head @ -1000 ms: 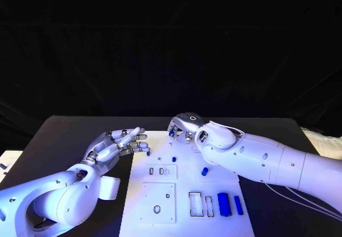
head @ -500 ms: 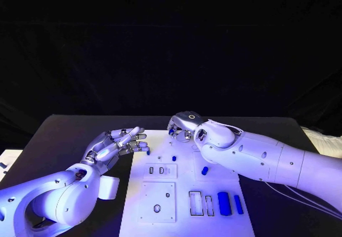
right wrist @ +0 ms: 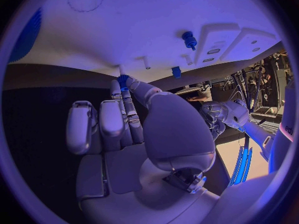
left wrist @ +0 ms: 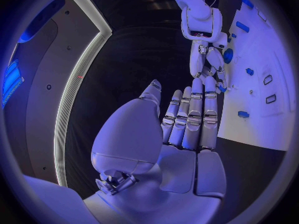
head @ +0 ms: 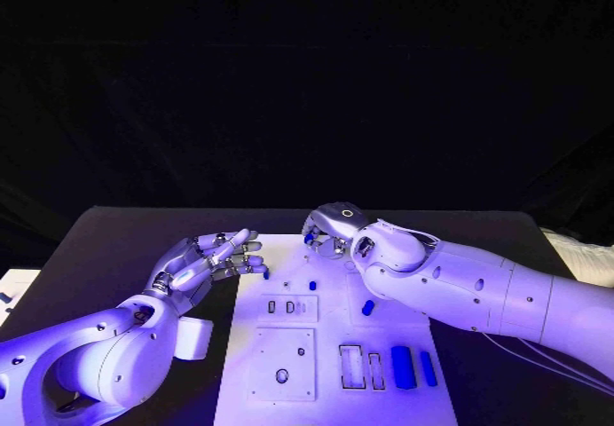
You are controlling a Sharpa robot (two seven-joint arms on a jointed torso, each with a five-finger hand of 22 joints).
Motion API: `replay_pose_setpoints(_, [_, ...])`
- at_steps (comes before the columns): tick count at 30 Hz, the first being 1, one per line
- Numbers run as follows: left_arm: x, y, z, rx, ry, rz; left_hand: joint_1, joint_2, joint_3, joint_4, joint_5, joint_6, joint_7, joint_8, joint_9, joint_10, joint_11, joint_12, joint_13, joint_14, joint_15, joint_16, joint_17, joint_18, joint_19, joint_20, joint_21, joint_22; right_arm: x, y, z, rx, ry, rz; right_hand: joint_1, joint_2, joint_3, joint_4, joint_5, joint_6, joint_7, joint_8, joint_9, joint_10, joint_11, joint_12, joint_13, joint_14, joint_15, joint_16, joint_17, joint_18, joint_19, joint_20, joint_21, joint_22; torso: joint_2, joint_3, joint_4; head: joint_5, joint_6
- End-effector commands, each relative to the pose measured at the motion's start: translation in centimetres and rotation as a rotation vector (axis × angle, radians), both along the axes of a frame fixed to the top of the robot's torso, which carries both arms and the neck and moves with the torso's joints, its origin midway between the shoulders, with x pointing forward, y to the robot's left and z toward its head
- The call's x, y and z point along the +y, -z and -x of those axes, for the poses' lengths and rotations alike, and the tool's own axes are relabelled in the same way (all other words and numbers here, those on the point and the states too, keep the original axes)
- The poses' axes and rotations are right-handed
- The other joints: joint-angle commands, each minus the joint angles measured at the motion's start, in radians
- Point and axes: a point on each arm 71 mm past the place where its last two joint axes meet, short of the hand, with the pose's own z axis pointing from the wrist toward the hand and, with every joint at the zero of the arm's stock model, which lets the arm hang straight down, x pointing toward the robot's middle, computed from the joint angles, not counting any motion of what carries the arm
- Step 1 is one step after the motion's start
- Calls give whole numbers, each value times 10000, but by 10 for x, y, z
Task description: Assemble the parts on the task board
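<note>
The white task board (head: 330, 401) lies in the middle of the black table. My right hand (head: 330, 231) hovers over the board's far end and pinches a small blue part (right wrist: 122, 79) between thumb and fingertips. My left hand (head: 211, 259) floats at the board's left edge, open, its fingers (left wrist: 193, 115) straight and together, holding nothing. Loose blue parts lie on the board: a short peg (head: 312, 286), a slanted piece (head: 367, 308), and two long bars (head: 402, 366) at the near right. A tiny blue piece (head: 266, 274) sits just below the left fingertips.
Empty rectangular slots (head: 352, 366) and a square plate with oval holes (head: 281, 364) mark the board's near half. A white object (head: 11, 289) lies at the table's left edge. Bare black table surrounds the board on both sides.
The right forearm has shifted slightly while its hand stays over the board's far end with the blue part. The left hand has not moved.
</note>
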Motion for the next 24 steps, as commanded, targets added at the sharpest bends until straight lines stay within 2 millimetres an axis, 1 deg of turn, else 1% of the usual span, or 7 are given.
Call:
replay_pose_setpoints(1, [-1, -1, 0, -42, 174, 131, 90, -11, -16, -59, -11, 21, 54, -60, -9, -10, 51, -33, -15, -26, 45, -15, 8, 91, 50, 22, 57, 5, -2, 3, 2, -25, 125, 130, 69, -31, 48, -10, 42, 67, -21, 31, 2, 42, -92, 37, -8, 226, 75, 58, 13, -120, 9, 76, 43, 9, 11, -1, 11, -6, 2])
replay_pose_setpoints(10, [0, -1, 0, -25, 146, 121, 90, -11, -16, -59, -11, 21, 54, -60, -9, -10, 51, -33, -15, -26, 45, -15, 8, 91, 50, 22, 57, 5, -7, 2, 5, -21, 184, 172, 65, -50, 49, -3, 44, 86, -22, 38, 11, 61, -93, 42, -4, 224, 74, 65, 15, -118, 1, 77, 42, 3, 14, -11, 7, -20, 10])
replay_pose_setpoints(11, [0, -1, 0, -21, 146, 122, 90, -11, -16, -59, -11, 21, 54, -60, -9, -10, 51, -33, -15, -26, 45, -15, 8, 91, 50, 22, 57, 5, -7, 2, 5, -17, 192, 181, 65, -50, 49, -3, 44, 86, -22, 38, 11, 61, -93, 42, -4, 224, 74, 65, 15, -118, 1, 77, 42, 3, 16, -14, 23, -34, 11])
replay_pose_setpoints(13, [0, -1, 0, -15, 147, 124, 90, -11, -16, -59, -11, 21, 54, -60, -9, -10, 51, -33, -15, -26, 45, -15, 8, 91, 50, 22, 57, 5, -8, 2, 6, -1, 196, 203, 56, -66, 46, 4, 36, 95, -22, 41, 15, 71, -94, 44, -2, 222, 74, 68, 12, -120, 6, 78, 48, 15, 20, -13, 29, -38, 15])
replay_pose_setpoints(15, [0, -1, 0, -10, 149, 125, 90, -11, -16, -59, -11, 21, 54, -60, -9, -10, 51, -33, -15, -26, 45, -15, 8, 91, 50, 22, 57, 5, -8, 2, 6, 20, 199, 225, 56, -66, 46, 4, 36, 95, -22, 41, 15, 71, -94, 44, -2, 222, 74, 68, 12, -120, 6, 78, 48, 15, 23, -9, 31, -39, 15])
replay_pose_setpoints(20, [0, -1, 0, -5, 154, 127, 97, -8, -15, -71, -11, 24, 52, -65, -8, -7, 51, -39, -14, -29, 46, -25, 14, 91, 46, 23, 56, 3, -8, 3, 5, 108, 239, 305, 37, -93, 40, 21, 14, 102, -24, 40, 21, 80, -93, 41, -1, 219, 75, 73, 8, -119, 1, 79, 50, 14, 26, -26, 44, -65, -2])
replay_pose_setpoints(24, [0, -1, 0, 4, 158, 125, 97, -8, -15, -71, -11, 24, 52, -65, -8, -7, 51, -39, -14, -29, 46, -25, 14, 91, 46, 23, 56, 3, -8, 4, 3, 160, 364, 361, 16, -114, 39, 45, -16, 95, -24, 32, 24, 72, -90, 32, -4, 215, 76, 75, 0, -118, -7, 80, 49, 10, 32, -26, 45, -74, 0])
